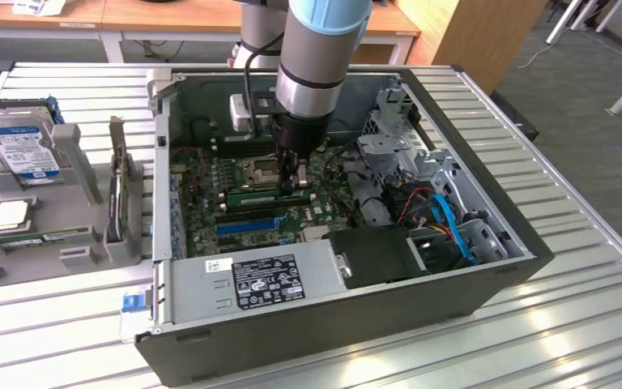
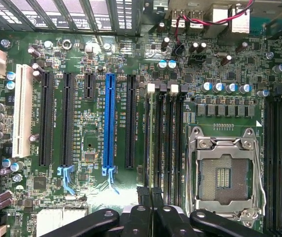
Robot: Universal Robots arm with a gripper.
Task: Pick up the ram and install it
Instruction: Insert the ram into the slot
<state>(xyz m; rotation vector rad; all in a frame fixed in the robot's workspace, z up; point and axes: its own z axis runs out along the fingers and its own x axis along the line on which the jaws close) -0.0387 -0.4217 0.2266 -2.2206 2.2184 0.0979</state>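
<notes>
The ram (image 1: pixel 255 197), a long thin green stick, stands on edge at the black memory slots of the motherboard (image 1: pixel 240 174) inside the open computer case. My gripper (image 1: pixel 292 187) reaches straight down onto the end of the stick nearer the exterior view's right, its fingers shut on the stick's top edge. In the wrist view the two black fingertips (image 2: pixel 141 191) sit close together, and the gripper (image 2: pixel 149 193) is over the row of memory slots (image 2: pixel 168 133), beside the empty processor socket (image 2: pixel 223 170). Whether the stick is fully seated I cannot tell.
On the exterior view's left, a grey tray (image 1: pixel 74 251) holds a hard drive (image 1: pixel 19 146), a square silver processor (image 1: pixel 9 215), another green stick (image 1: pixel 41 239) and a dark card with a bracket (image 1: pixel 122 190). Drive cages and cables (image 1: pixel 440 215) crowd the case's right. The power supply (image 1: pixel 262 279) fills its front.
</notes>
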